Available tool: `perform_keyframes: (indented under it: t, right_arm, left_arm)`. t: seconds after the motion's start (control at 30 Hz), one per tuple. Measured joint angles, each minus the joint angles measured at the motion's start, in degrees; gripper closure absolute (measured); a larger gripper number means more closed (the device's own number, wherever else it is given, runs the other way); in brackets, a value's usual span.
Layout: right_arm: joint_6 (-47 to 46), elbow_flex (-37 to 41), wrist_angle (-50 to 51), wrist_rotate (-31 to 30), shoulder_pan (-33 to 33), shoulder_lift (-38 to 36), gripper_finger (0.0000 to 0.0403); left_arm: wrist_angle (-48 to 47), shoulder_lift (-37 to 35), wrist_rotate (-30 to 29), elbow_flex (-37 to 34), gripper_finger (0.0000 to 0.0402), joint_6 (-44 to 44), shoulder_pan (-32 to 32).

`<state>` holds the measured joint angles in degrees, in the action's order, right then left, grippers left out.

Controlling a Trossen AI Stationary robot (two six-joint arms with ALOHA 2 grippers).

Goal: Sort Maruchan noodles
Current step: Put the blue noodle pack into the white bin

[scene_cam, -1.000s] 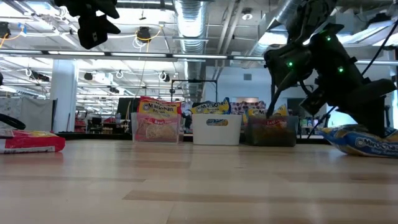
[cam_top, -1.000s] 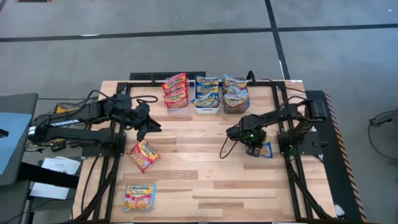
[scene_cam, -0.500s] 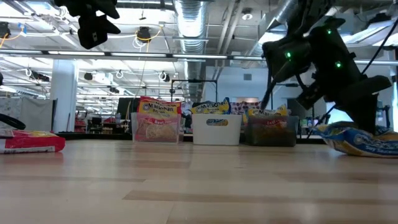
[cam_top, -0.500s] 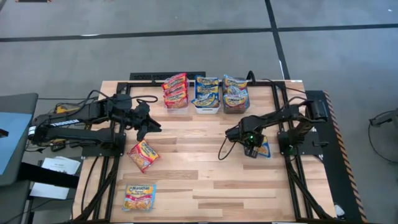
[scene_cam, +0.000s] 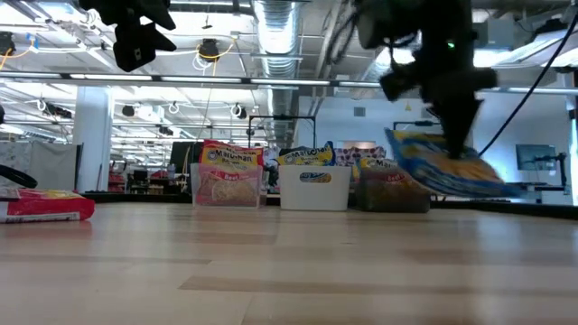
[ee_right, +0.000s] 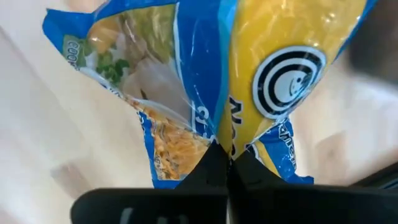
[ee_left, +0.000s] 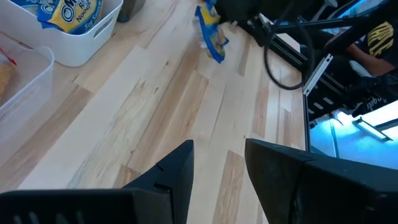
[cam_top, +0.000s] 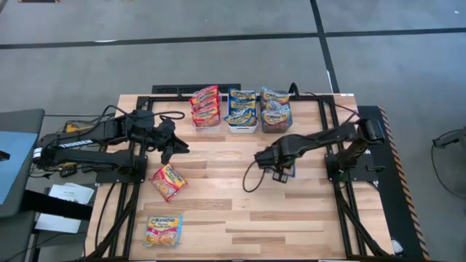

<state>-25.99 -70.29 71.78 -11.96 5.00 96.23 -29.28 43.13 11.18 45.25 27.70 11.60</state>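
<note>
My right fingers [ee_right: 225,163] have just pinched shut on the blue packet [ee_right: 205,81] and lifted it off the desk [cam_top: 240,211], ready for binning, while my left fingers [ee_left: 217,168] hang part-open.

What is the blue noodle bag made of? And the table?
The blue noodle packet in the right gripper looks like thin glossy plastic: it creases and shines. The table looks like pale wood planks, with visible grain and seams, probably smooth-finished.
</note>
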Motion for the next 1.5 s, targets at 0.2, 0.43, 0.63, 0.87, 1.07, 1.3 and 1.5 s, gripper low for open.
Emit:
perform_keyframes:
  t: [0.2,0.43,0.63,0.87,1.07,1.3,1.5]
  right_arm:
    - [5.16,-6.35,-5.17,-9.41,-2.63,-0.01,0.04]
    - [15.89,-9.87,-18.63,-17.72,-6.97,-0.03,0.0398]
    - [24.21,-9.95,-29.22,-23.28,-10.14,0.07,0.0398]
    - [28.0,-10.1,-37.24,-24.89,-13.96,1.6,0.0397]
    - [30.73,-10.03,-38.56,-26.0,-16.48,2.95,0.0396]
    - [32.91,-10.04,-38.36,-25.99,-17.58,5.38,0.0396]
    - [33.12,-10.05,-38.16,-25.39,-17.38,7.28,0.0396]
  left_arm:
    - [0.0,-0.02,-0.02,0.0,0.0271,0.15,0.0]
    - [0.0,0.0,-0.04,0.0,0.0271,1.77,0.0]
    - [0.0,0.0,-0.04,0.0,0.0271,3.39,0.02]
    - [0.04,-0.01,-0.04,0.0,0.0271,3.41,0.01]
    - [0.07,0.0,-0.04,0.0,0.0271,3.41,0.02]
    - [0.05,0.0,-0.04,0.0,0.0271,3.41,0.0]
    - [0.04,-0.01,-0.02,-0.02,0.0271,3.39,0.0]
